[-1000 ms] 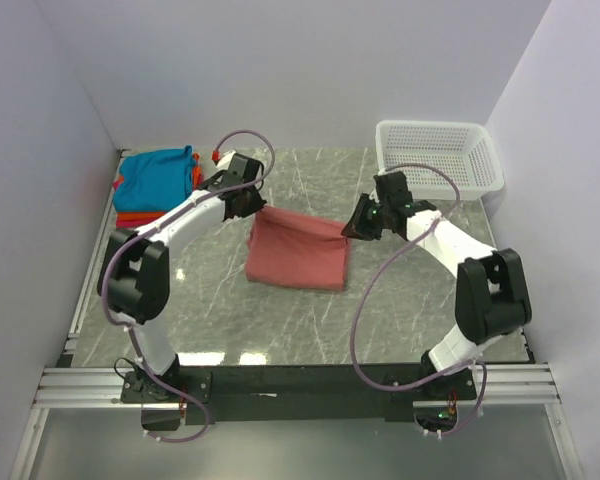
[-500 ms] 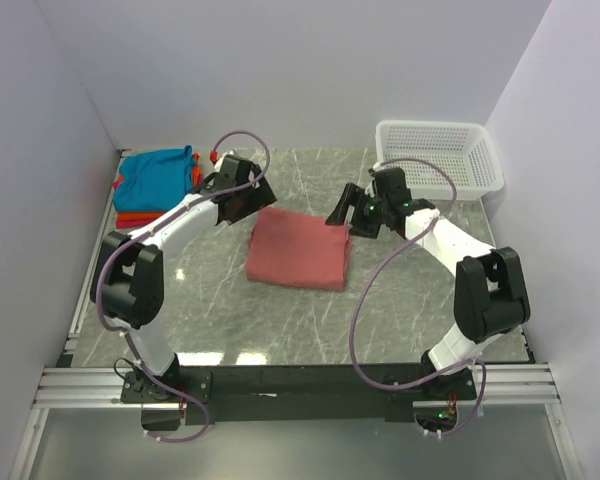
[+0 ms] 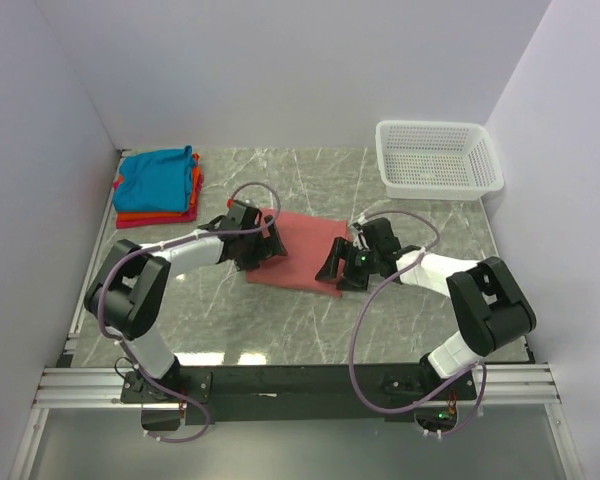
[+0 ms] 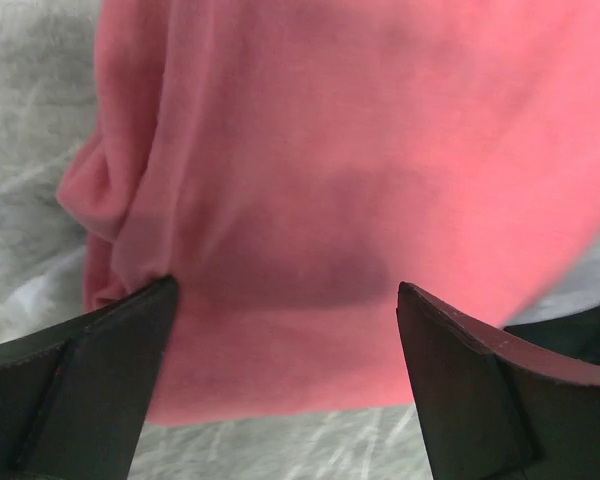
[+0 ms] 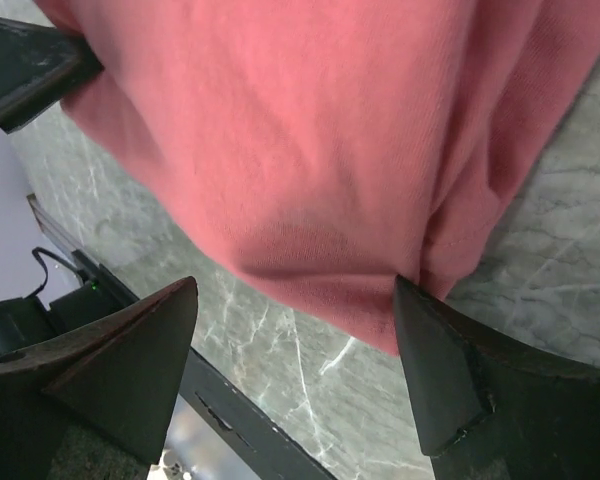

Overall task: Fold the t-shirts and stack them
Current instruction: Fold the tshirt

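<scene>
Top external: salmon-pink t-shirt [image 3: 300,245] is lying crosswise; left gripper [image 3: 254,245] and right gripper [image 3: 336,268] are flanking its opposite ends, both spread wide, gripping nothing.

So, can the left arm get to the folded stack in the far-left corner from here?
Probably yes. The left gripper is open at the pink shirt's left edge, and only bare table lies between it and the stack.

The single folded t-shirt [image 3: 302,245] lay on the table [image 3: 280,320]. Behind-left of it sat the stack of t-shirts [image 3: 158,185], behind-right the mesh basket [image 3: 438,160]. The left gripper [image 3: 255,246] was at its left edge, the right gripper [image 3: 335,268] at its right.
</scene>
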You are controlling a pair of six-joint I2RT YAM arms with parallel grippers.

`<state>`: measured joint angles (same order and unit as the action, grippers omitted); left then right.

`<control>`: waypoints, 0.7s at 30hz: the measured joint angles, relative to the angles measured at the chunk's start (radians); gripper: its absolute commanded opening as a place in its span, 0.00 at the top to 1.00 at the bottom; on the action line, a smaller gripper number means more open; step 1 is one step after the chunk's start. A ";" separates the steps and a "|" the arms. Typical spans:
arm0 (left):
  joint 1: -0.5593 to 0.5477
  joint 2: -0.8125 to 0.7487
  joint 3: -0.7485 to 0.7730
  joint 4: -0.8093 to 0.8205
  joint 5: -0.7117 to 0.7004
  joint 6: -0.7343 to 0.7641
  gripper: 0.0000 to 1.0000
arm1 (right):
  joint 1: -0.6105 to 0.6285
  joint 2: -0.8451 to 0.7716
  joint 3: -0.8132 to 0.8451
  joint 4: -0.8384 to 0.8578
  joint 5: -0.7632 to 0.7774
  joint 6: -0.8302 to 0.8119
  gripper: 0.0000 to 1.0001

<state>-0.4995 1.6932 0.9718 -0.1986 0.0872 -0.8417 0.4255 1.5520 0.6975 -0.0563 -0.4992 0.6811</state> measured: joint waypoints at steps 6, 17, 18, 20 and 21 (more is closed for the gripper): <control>-0.008 -0.106 -0.135 0.048 0.002 -0.029 0.01 | 0.011 -0.025 -0.073 0.122 -0.026 0.006 0.14; -0.103 -0.444 -0.217 -0.169 -0.093 -0.066 0.01 | 0.197 -0.291 -0.109 -0.106 0.146 -0.040 0.14; -0.103 -0.473 -0.206 -0.192 -0.116 -0.065 0.01 | 0.199 -0.336 -0.095 -0.140 0.178 -0.047 0.14; -0.097 -0.506 -0.174 -0.233 -0.170 -0.062 0.01 | 0.198 -0.410 -0.061 -0.198 0.248 -0.055 0.13; -0.091 -0.512 -0.161 -0.244 -0.189 -0.060 0.01 | 0.198 -0.444 -0.043 -0.219 0.283 -0.057 0.13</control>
<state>-0.5907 1.1816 0.8112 -0.4423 -0.1020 -0.9020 0.6239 1.1080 0.6540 -0.2749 -0.2157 0.6239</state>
